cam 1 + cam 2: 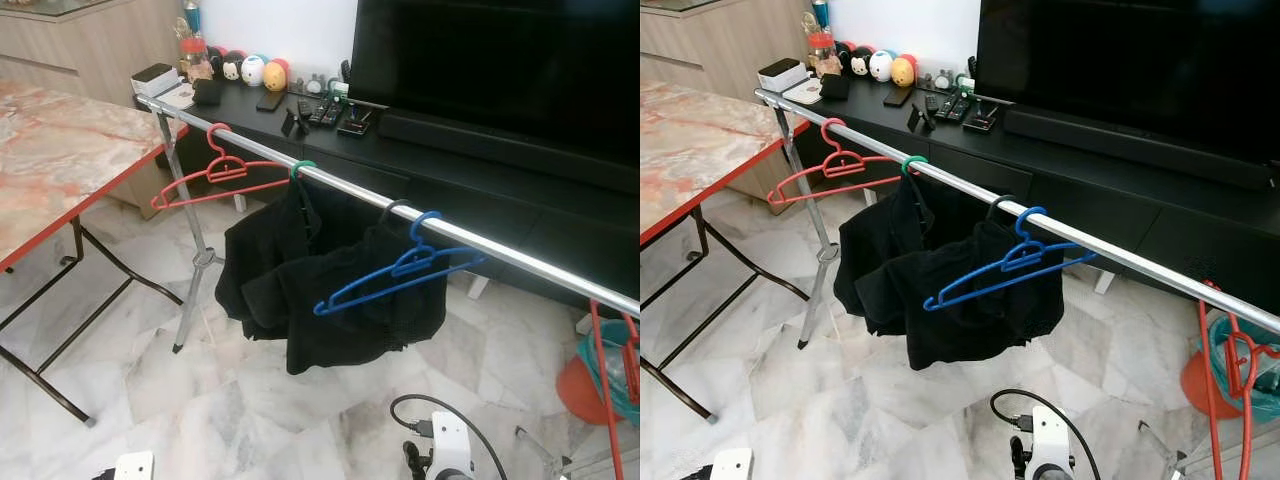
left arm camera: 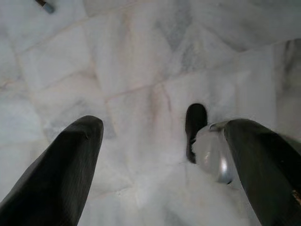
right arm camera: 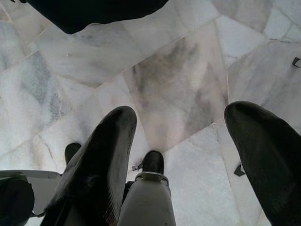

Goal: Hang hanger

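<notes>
A silver clothes rail (image 1: 470, 238) slopes from the back left to the right. On it hang an empty red hanger (image 1: 215, 175), a green-hooked hanger (image 1: 303, 167) carrying black clothes (image 1: 320, 290), and an empty blue hanger (image 1: 400, 275). Another red hanger (image 1: 610, 370) hangs at the rail's far right end. My left gripper (image 2: 160, 155) points down at the marble floor, fingers (image 2: 61, 165) spread open and empty. My right gripper (image 3: 188, 146) also hangs low over the floor, open and empty, with the hem of the black clothes (image 3: 94, 12) beyond it.
A marble-topped folding table (image 1: 60, 150) with a red edge stands at the left. Behind the rail are a black TV console (image 1: 480, 170) and a large TV (image 1: 500, 60). The rail's stand leg (image 1: 195, 270) reaches the floor. An orange bucket (image 1: 585, 385) sits at the right.
</notes>
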Available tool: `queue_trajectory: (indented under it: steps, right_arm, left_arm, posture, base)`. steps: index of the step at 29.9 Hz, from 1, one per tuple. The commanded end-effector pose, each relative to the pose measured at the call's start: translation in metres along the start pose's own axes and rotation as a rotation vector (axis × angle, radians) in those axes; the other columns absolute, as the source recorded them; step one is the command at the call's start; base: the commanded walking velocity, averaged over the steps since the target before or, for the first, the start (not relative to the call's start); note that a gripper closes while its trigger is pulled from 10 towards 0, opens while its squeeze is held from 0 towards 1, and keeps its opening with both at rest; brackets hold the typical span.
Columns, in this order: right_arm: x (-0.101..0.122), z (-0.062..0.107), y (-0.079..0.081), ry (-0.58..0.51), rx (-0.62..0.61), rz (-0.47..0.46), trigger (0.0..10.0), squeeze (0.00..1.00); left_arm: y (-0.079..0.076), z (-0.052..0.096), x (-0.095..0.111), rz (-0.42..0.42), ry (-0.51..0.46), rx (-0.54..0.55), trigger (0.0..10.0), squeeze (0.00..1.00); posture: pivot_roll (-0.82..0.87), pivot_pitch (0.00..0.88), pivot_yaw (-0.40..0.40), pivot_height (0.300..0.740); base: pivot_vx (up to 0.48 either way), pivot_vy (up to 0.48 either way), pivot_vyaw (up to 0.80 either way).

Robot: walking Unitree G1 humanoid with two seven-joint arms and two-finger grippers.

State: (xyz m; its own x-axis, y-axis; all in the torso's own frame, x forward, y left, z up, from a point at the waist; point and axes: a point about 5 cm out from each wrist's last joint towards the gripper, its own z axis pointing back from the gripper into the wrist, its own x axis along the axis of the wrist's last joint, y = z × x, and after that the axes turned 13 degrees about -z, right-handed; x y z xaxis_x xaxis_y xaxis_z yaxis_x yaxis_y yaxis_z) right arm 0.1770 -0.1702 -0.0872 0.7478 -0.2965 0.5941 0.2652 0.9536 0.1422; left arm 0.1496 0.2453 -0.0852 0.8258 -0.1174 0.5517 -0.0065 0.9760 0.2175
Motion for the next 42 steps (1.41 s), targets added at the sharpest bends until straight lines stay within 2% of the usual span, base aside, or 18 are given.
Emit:
queue_trajectory:
  steps: [1, 10, 16, 20, 27, 42]
  right_arm:
    - [0.0, 0.0, -0.003, -0.005, -0.003, 0.008, 10.0, 0.0]
    - [-0.001, 0.001, -0.003, 0.0, -0.004, 0.014, 10.0, 0.0]
    - [-0.001, 0.001, -0.002, -0.001, -0.003, 0.003, 10.0, 0.0]
    - [-0.001, 0.001, -0.002, 0.003, 0.002, 0.005, 10.0, 0.0]
    - [-0.001, 0.001, -0.002, -0.001, 0.004, 0.005, 10.0, 0.0]
    - [-0.001, 0.001, -0.002, -0.009, 0.001, -0.001, 10.0, 0.0]
  left_arm:
    - [-0.005, -0.001, 0.0, 0.006, 0.016, -0.003, 10.0, 0.0]
    - [-0.009, 0.0, -0.001, 0.007, 0.014, -0.009, 10.0, 0.0]
    - [0.0, 0.001, -0.006, 0.007, 0.025, 0.0, 10.0, 0.0]
    - [0.007, 0.002, -0.007, 0.01, 0.03, 0.009, 10.0, 0.0]
    - [-0.001, 0.0, -0.003, 0.012, 0.019, 0.002, 10.0, 0.0]
    - [-0.005, 0.0, -0.003, 0.017, 0.016, -0.002, 10.0, 0.0]
  posture:
    - [-0.01, 0.0, -0.027, 0.74]
    - [-0.01, 0.0, -0.024, 0.74]
    - [-0.02, 0.0, -0.021, 0.74]
    - [-0.01, 0.0, -0.021, 0.74]
    - [-0.01, 0.0, -0.021, 0.74]
    - [-0.01, 0.0, -0.02, 0.74]
  base:
    - [0.0, 0.285, 0.0]
    - [0.0, 0.278, 0.0]
    - [0.0, 0.276, 0.0]
    - [0.0, 0.264, -0.69]
    - [0.0, 0.267, -0.73]
    - [0.0, 0.266, 0.0]
